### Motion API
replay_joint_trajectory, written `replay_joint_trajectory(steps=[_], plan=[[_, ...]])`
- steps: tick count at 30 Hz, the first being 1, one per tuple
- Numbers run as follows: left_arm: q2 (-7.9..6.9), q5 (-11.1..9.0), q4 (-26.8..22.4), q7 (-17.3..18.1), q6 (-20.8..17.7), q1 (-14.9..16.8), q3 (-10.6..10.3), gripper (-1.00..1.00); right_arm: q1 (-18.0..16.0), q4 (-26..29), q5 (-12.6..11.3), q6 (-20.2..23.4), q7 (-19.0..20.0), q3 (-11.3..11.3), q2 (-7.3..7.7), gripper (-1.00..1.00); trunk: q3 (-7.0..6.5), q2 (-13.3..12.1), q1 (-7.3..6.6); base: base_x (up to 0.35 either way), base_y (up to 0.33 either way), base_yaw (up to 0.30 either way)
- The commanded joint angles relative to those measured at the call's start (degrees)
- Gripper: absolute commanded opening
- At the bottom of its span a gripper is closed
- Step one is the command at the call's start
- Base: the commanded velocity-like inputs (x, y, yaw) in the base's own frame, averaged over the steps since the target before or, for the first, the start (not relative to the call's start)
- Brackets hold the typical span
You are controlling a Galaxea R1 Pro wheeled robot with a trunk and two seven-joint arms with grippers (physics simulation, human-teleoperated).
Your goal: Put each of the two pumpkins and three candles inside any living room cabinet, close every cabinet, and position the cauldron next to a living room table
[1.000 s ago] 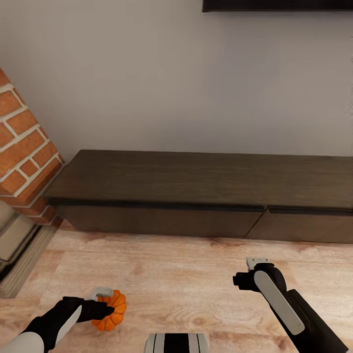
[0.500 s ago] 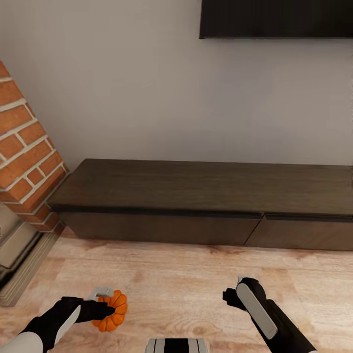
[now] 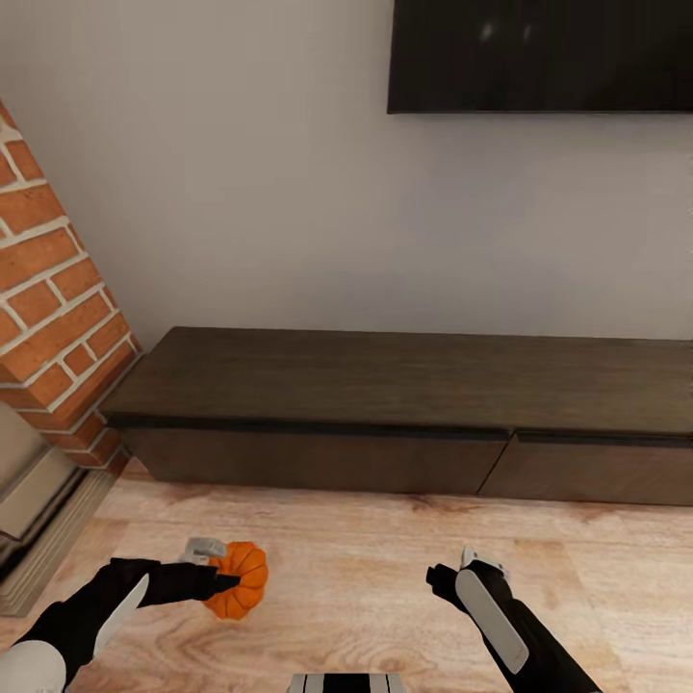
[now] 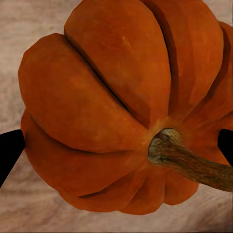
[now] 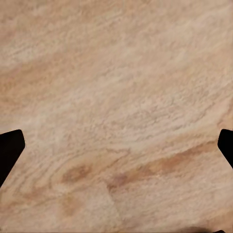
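A bright orange ribbed pumpkin [image 3: 239,593] hangs just above the wooden floor at the lower left, with my left gripper [image 3: 225,580] shut on it. In the left wrist view the pumpkin [image 4: 111,107] looms large with its brown stem showing, a black fingertip [image 4: 9,150] pressed on each side. The long dark brown cabinet [image 3: 404,423] stands against the wall ahead, both drawer fronts closed. My right gripper [image 3: 447,579] hovers over bare floor at the lower right, open, its fingertips [image 5: 9,150] wide apart with nothing between them. Candles and cauldron are out of view.
A red brick fireplace [image 3: 53,318] with a grey stone hearth [image 3: 38,500] rises at the left, next to the cabinet's end. A black TV [image 3: 539,53] hangs on the wall above the cabinet. Light wood floor [image 3: 366,549] lies between me and the cabinet.
The head camera has tilted up, showing more of the TV. My left gripper carried the pumpkin slightly forward and to the right. My right arm drew back and to the left.
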State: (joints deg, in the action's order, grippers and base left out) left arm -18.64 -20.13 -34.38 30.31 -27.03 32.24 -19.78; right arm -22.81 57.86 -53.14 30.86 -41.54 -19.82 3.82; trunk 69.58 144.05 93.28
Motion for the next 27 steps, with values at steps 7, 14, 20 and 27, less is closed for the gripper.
replay_joint_trajectory(steps=[7, 14, 20, 27], plan=[[-4.85, -3.86, -11.59, 17.61, -8.61, 0.02, -0.68, -1.0, -0.05, -0.05, -0.44, -2.13, -0.26, 0.87, 0.28, 1.0, 0.05, 0.02, -0.01, 0.0, 0.0, 0.0], [-8.04, -5.83, -22.66, 32.47, -10.82, 0.02, -1.15, -1.0, -0.05, -1.66, -0.46, -4.16, -0.3, 1.43, 0.6, 1.0, 0.05, 0.02, -0.01, 0.0, 0.0, 0.0], [-8.44, -8.98, -32.25, 45.2, -11.75, -0.01, -3.7, -1.0, -0.05, -2.87, -0.74, -4.51, 0.41, 2.28, 0.73, 1.0, 0.05, 0.02, -0.01, 0.0, 0.0, 0.0], [-7.51, -12.07, -47.61, 43.09, -23.5, 0.01, -0.33, -1.0, -0.05, -3.05, -0.59, -4.69, 5.78, 2.58, 0.71, 1.0, 0.05, 0.02, -0.01, 0.0, 0.0, 0.0]])
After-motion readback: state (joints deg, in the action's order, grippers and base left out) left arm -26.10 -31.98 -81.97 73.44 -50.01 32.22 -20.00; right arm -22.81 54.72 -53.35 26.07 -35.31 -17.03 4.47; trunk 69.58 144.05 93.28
